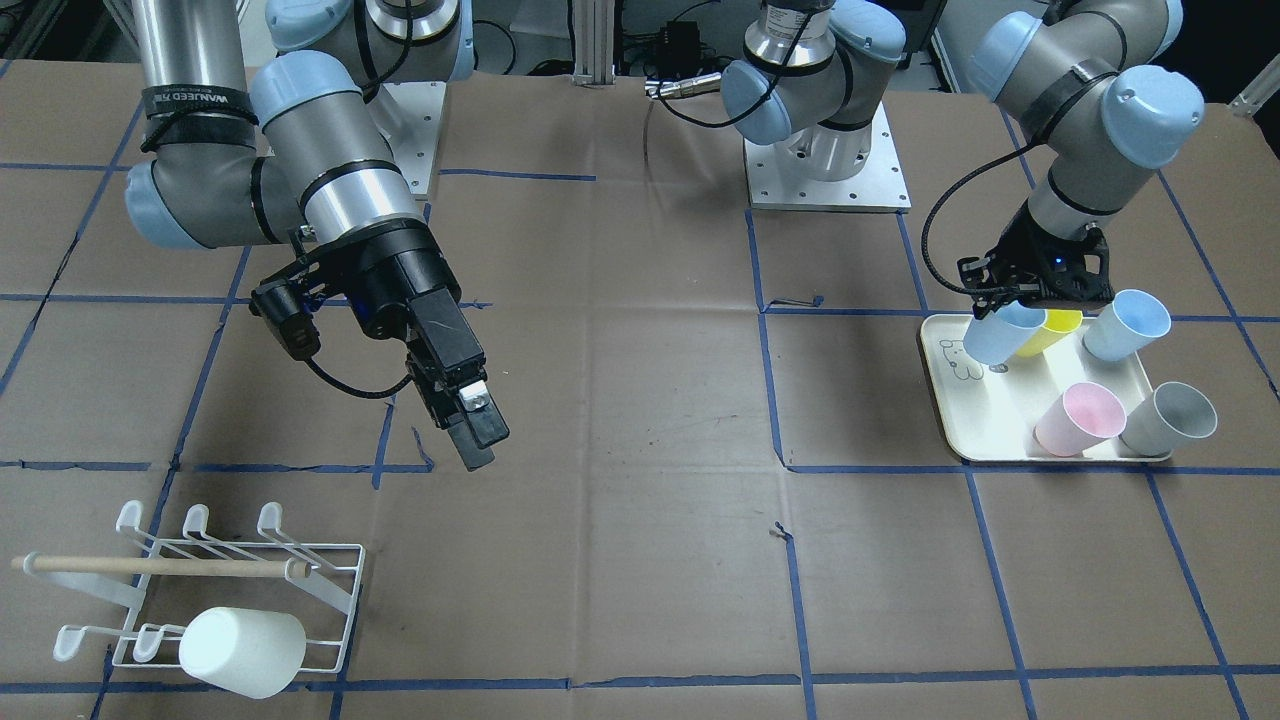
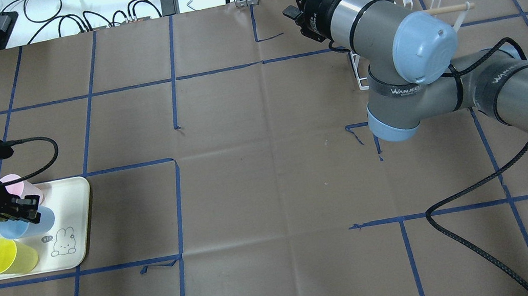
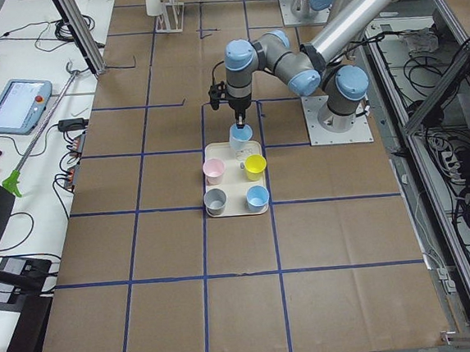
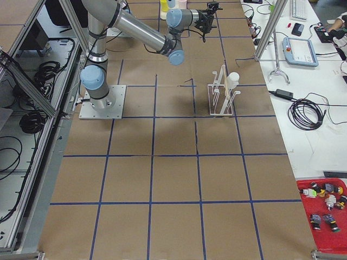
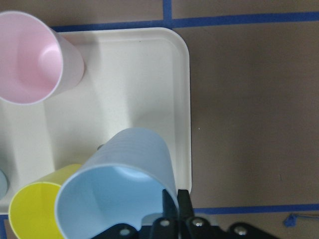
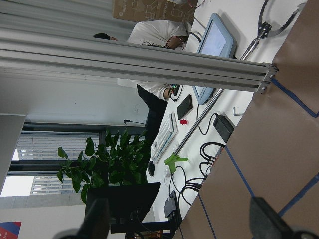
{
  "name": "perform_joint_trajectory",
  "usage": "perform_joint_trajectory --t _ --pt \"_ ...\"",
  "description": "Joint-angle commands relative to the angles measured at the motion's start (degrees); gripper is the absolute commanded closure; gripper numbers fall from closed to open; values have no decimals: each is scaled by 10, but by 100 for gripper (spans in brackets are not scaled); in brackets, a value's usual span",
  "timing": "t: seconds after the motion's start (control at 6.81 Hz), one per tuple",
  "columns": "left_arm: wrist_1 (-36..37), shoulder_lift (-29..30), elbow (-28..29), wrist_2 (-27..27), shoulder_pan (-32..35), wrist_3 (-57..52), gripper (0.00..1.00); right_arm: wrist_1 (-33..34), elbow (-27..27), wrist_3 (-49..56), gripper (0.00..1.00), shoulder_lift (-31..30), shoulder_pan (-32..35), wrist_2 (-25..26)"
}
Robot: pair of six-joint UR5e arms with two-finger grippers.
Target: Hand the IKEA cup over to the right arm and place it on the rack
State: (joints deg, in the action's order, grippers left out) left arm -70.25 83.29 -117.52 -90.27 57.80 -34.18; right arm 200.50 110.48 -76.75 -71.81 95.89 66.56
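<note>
The IKEA cup (image 1: 1003,335), light blue, hangs tilted over a corner of the cream tray (image 1: 965,410). My left gripper (image 1: 1010,300) is shut on its rim. In the left wrist view the two fingers (image 5: 170,203) pinch the cup's (image 5: 119,194) wall. The right arm's gripper (image 1: 478,440) hovers over bare table with nothing in it; the right wrist view shows its blurred fingertips (image 6: 94,221) far apart, so it is open. The rack (image 1: 300,575), white wire with a wooden dowel, stands near the front edge and carries a white cup (image 1: 243,650).
On the tray stand a yellow cup (image 1: 1062,322), another light-blue cup (image 1: 1128,325), a pink cup (image 1: 1080,418) and a grey cup (image 1: 1168,418). Brown paper with blue tape lines covers the table. A person sits beyond the table (image 6: 159,35).
</note>
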Motion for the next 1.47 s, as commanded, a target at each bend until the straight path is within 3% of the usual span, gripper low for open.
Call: perform_joint_trajectory --t 0.0,0.15,0.29,0.59,0.73,0.88,1.03,1.32 --pt "-184 9 165 17 15 19 100 -4 0 -1 0 -1 0 0" --pt "-207 13 187 22 19 18 100 -8 0 1 0 0 0 1" --pt "-205 15 189 64 20 8 100 -6 0 0 0 4 0 0" --pt "-155 15 186 289 22 -32 100 -1 4 3 0 10 0 -2" --pt "-115 15 181 377 28 -64 100 -1 5 3 0 10 0 -1" --pt "-71 17 172 458 31 -93 100 -1 4 0 0 10 0 0" --pt "-9 16 152 492 37 -101 100 -1 4 4 0 10 0 2" --pt "181 36 82 571 68 -105 100 -1 5 -1 0 12 0 2"
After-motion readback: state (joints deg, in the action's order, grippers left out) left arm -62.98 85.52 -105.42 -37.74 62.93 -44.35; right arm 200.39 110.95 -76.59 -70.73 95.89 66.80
